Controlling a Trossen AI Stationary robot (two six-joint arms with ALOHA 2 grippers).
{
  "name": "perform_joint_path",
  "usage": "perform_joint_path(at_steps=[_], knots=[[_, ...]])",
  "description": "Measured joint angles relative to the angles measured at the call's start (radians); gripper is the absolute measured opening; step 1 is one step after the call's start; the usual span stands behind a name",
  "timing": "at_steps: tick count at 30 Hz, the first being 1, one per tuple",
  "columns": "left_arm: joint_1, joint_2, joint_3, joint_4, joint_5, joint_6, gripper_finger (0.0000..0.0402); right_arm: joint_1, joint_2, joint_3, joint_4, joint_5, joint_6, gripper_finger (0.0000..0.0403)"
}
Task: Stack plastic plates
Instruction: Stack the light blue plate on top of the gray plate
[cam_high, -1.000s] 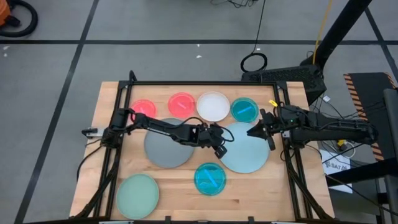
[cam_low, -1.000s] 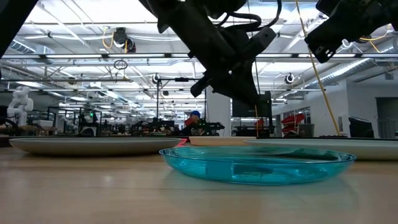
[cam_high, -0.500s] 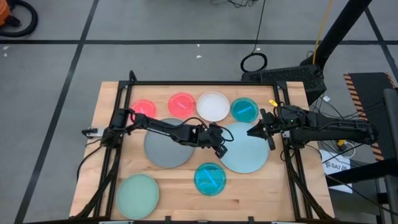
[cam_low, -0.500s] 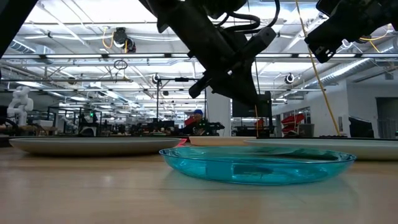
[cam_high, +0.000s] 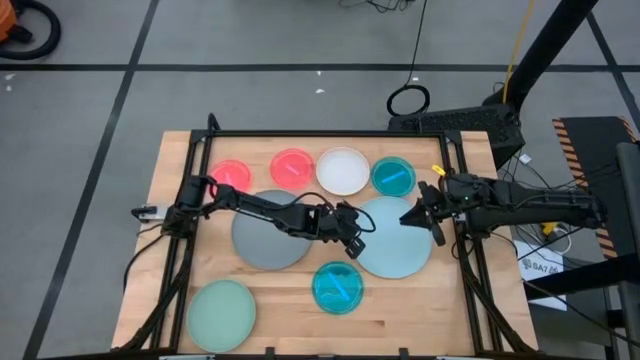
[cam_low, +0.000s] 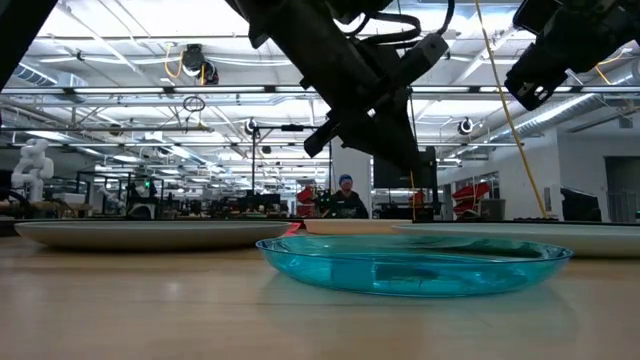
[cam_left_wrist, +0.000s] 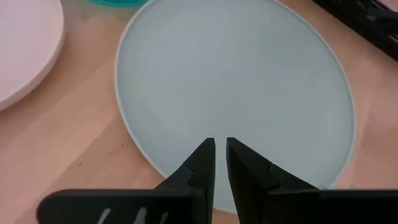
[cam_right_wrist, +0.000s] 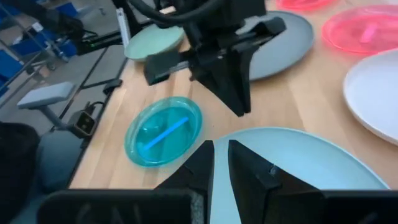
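Observation:
The large pale blue plate (cam_high: 395, 240) lies flat at the table's middle right. My left gripper (cam_high: 353, 241) hangs slightly open over its left rim, fingers pointing down at it (cam_left_wrist: 220, 147), clear of it in the low view (cam_low: 405, 160). My right gripper (cam_high: 416, 214), slightly open too, hovers above the same plate's right part (cam_right_wrist: 221, 147). Around it lie a grey plate (cam_high: 268, 232), a pale green plate (cam_high: 221, 310), two pink-red plates (cam_high: 230, 172) (cam_high: 292, 166), a white plate (cam_high: 343, 170) and two teal plates (cam_high: 393, 176) (cam_high: 338, 287).
All plates lie singly on the wooden table (cam_high: 290, 320), none on another. The black frame rails (cam_high: 330, 134) run along the far edge and both sides. The near teal plate (cam_low: 415, 265) sits close to the low camera. People stand in the room far behind.
My left gripper has stayed above the pale blue plate's left rim. My right gripper has shifted a little toward the near edge. No plate has moved.

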Motion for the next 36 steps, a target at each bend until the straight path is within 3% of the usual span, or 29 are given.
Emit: perform_joint_path(at_steps=[29,36], knots=[[0.036,0.019,0.000,0.014,0.012,0.008,0.0047,0.044,0.000,0.000,0.033,0.008,-0.083,0.0043],[0.036,0.019,0.000,-0.003,0.031,0.000,0.0047,0.043,0.000,0.000,0.033,0.063,-0.083,0.0043]])
